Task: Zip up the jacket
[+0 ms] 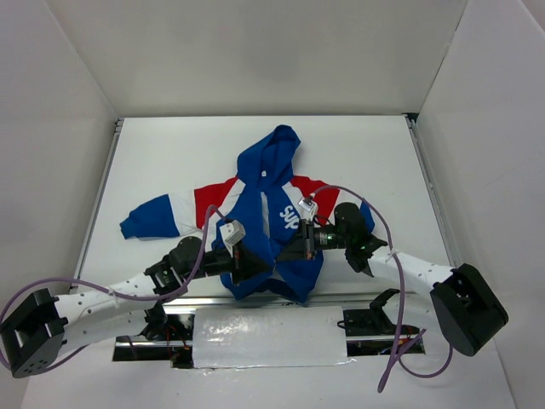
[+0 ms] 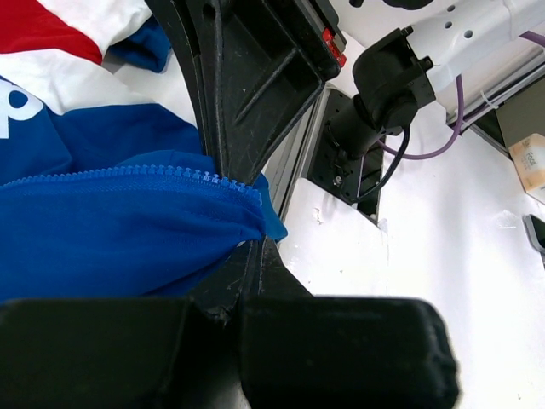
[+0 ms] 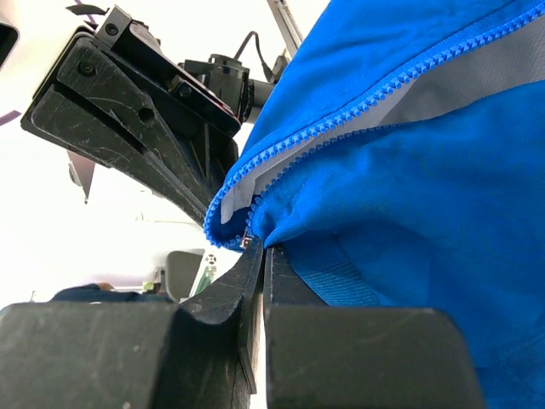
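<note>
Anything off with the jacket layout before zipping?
Nothing damaged. The jacket lies skewed: hood leaning right, one sleeve stretched out left, the other mostly hidden under the right arm. Bottom hem bunches where both jaws pinch it.

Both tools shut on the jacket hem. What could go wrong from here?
1. The left tool and right tool each pinch only a thin fold of the jacket hem, right beside the zipper teeth. The cloth may slip out under tension.
2. The two tools sit very close together, so they may collide while bringing the zipper ends together.
</note>
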Controlling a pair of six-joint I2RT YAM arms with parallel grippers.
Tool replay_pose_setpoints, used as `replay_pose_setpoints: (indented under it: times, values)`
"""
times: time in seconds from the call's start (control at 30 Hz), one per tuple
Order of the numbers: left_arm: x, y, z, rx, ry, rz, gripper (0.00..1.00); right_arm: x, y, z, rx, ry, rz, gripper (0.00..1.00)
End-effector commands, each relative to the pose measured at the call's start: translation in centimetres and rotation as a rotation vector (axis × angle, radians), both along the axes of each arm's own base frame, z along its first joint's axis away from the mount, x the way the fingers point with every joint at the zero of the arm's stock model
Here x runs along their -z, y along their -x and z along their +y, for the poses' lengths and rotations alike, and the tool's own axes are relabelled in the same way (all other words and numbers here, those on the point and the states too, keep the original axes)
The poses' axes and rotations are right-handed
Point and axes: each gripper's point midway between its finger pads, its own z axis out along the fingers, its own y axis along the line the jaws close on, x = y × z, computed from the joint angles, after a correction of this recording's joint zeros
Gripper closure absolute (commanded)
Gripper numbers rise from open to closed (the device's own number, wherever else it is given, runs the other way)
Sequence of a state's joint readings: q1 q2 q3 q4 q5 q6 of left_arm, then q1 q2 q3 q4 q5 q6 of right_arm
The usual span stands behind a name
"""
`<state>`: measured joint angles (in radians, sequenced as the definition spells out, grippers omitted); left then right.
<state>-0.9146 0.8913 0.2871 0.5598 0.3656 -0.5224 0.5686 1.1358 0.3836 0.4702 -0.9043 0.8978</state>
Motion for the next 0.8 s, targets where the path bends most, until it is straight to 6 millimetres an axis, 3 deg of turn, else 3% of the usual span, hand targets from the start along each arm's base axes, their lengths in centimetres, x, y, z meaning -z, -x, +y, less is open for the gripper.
replay_pose_setpoints:
  times: [0.0,0.17,0.37,0.53,0.6,0.67,0.77]
  values:
    - [1.3,3.5,-0.4,0.164,-0.040,0.035,1.00,-5.6,-3.6,0.2,0.115,-0.114,-0.183,1.00]
    - [1.6,3.4,-0.3,0.155,-0.052,0.041,1.00,-5.8,-4.7,-0.9,0.162,-0.115,-0.179,1.00]
    - [2.1,3.4,-0.6,0.161,-0.060,0.061,1.00,-5.8,-4.8,-0.8,0.159,-0.126,-0.174,1.00]
    - [1.5,2.4,-0.4,0.090,-0.025,0.046,1.00,-5.4,-3.0,0.0,0.037,-0.142,-0.215,0.97]
    - [1.1,1.3,-0.1,0.017,-0.009,0.050,1.00,-4.3,-2.0,0.7,-0.016,-0.108,-0.225,0.90]
    - [1.0,0.3,0.0,-0.052,-0.005,0.078,1.00,-3.1,-1.3,1.3,-0.037,-0.071,-0.206,0.92]
    - [3.5,-1.6,0.1,-0.172,-0.065,0.167,1.00,1.4,-4.0,1.4,0.111,0.076,-0.094,0.97]
